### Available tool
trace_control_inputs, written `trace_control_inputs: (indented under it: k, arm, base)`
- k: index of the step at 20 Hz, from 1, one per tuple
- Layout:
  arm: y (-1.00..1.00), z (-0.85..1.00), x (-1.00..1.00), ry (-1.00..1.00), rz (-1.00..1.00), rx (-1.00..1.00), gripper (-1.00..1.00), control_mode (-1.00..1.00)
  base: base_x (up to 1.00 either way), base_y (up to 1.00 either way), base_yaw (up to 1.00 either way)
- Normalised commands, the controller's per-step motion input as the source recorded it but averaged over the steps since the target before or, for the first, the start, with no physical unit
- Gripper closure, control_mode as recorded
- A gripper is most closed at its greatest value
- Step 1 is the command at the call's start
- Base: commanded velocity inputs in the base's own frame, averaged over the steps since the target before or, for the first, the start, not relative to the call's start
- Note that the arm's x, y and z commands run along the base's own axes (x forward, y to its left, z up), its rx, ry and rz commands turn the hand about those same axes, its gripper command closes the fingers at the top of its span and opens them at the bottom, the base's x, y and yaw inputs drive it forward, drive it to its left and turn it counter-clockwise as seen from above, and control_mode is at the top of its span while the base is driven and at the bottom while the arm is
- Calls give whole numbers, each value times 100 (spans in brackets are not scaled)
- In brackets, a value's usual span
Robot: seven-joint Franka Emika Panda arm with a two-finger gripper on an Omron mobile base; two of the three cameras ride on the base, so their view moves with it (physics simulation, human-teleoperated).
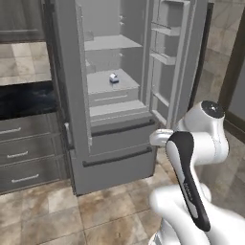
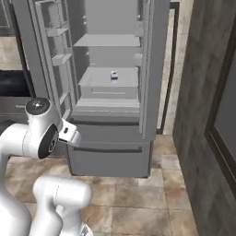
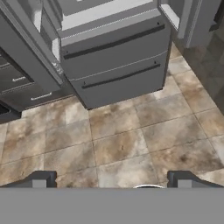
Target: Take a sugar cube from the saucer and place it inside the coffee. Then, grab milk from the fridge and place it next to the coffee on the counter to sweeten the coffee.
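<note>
The fridge stands ahead with both upper doors swung open. The milk, a small white carton with a blue band, sits upright on a middle shelf. My gripper is open, its two dark fingertips far apart with nothing between them. It hangs above the tiled floor in front of the fridge's lower drawers, well short of and below the milk. A stretch of the black counter shows left of the fridge. The saucer, the sugar cube and the coffee are out of view.
Dark grey drawers with silver handles sit under the counter, left of the fridge. The open fridge doors jut out on both sides of the shelves. A dark wall panel runs along the right. Tiled floor lies before the fridge.
</note>
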Motion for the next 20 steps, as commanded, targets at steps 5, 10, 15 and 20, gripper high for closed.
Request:
trace_control_inputs:
  k: [5,10,15,20]
  arm:
    - [0,0,0,0,0,0,-100,100]
    - [0,0,0,0,0,0,-100,100]
    - [0,0,0,0,0,0,-100,100]
    - [0,0,0,0,0,0,-100,100]
  base:
    - [28,-55,24]
    - [53,-38,10]
    - [82,-1,0]
    - [78,0,0]
